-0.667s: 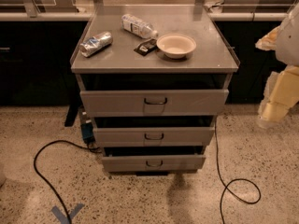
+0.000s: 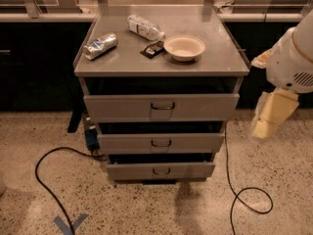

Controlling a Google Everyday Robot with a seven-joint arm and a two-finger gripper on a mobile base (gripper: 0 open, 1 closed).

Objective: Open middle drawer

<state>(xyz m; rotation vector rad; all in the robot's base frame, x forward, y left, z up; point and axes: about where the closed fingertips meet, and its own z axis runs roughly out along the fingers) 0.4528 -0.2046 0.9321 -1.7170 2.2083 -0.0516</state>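
The middle drawer point(image 2: 161, 143) is a low grey panel with a small dark loop handle point(image 2: 161, 143) at its centre. It sits between a taller top drawer point(image 2: 161, 106) and a narrower bottom drawer point(image 2: 161, 171) in a grey metal cabinet. All three fronts stand slightly out, with dark gaps above them. My gripper point(image 2: 270, 115), cream-coloured below a white arm housing point(image 2: 293, 58), hangs right of the cabinet at about top-drawer height. It touches nothing.
On the cabinet top point(image 2: 215, 58) lie a crushed silver can point(image 2: 100, 45), a plastic bottle point(image 2: 143, 28), a dark packet point(image 2: 152, 49) and a white bowl point(image 2: 184, 48). Black cables point(image 2: 41, 180) point(image 2: 244, 195) loop on the speckled floor. A blue box point(image 2: 91, 137) sits at the cabinet's left.
My gripper and arm have moved left and slightly down, closer to the cabinet's right side. The drawers have not moved.
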